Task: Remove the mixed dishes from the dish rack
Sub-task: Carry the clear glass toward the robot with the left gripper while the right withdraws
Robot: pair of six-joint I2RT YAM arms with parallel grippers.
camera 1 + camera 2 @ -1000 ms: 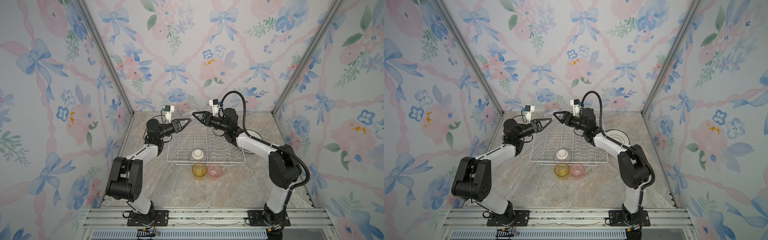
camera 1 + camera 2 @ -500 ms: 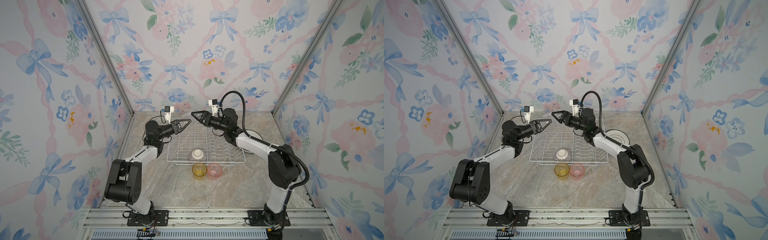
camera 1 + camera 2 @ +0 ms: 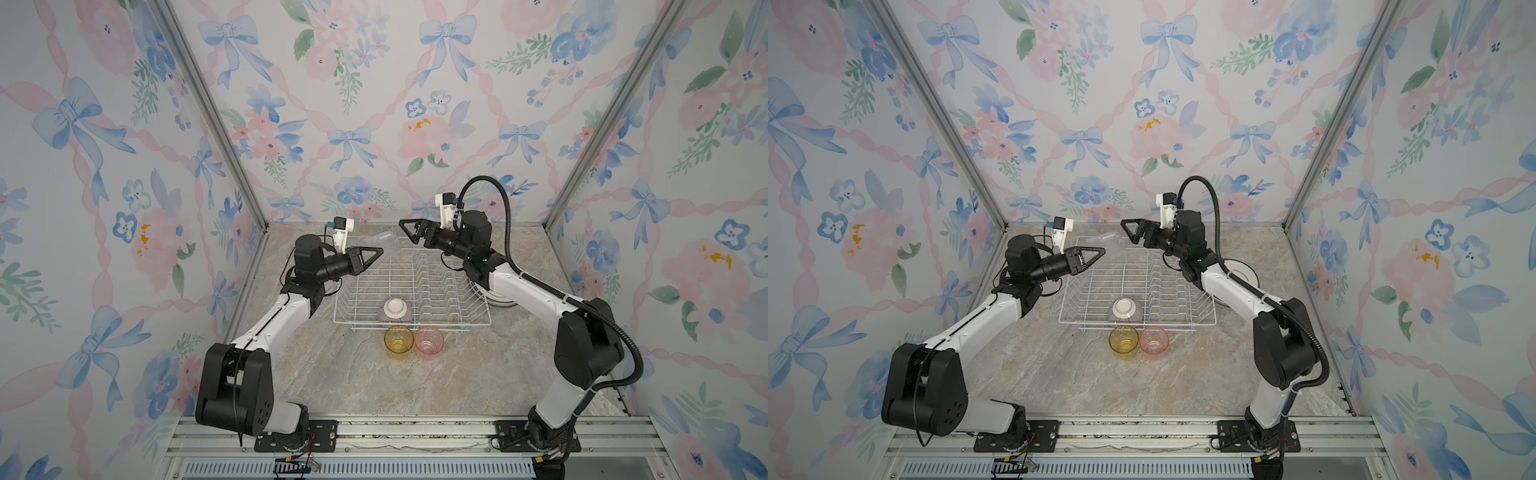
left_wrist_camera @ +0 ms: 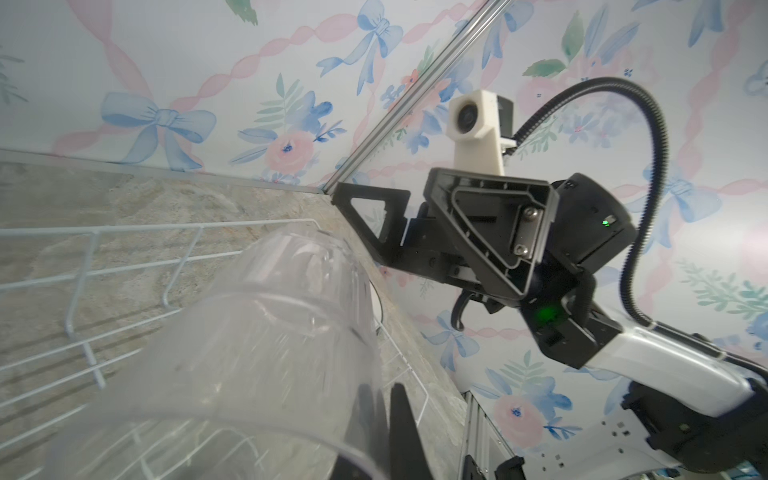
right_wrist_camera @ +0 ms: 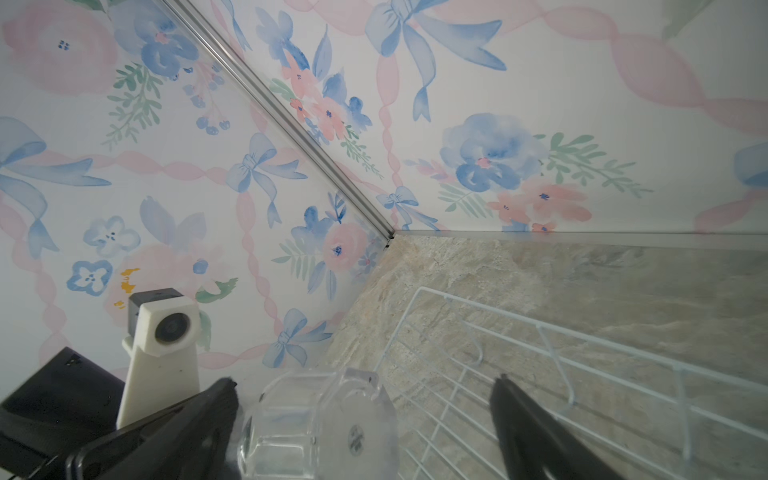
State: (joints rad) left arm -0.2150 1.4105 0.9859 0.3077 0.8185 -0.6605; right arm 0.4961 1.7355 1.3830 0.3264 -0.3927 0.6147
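In the left wrist view you see the clear tumbler (image 4: 249, 353) blurred, its mouth cut off at the edge beside the left gripper (image 4: 382, 401). Behind the right gripper (image 3: 409, 232), the right arm (image 3: 528, 286) hides most of the plates (image 3: 498, 301); their prints are too small to tell.

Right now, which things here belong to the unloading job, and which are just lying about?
Job: dish rack, clear tumbler in the left tool, striped bowl, yellow tumbler, pink tumbler, plates.
Just there: floral walls, marble tabletop, metal rail.
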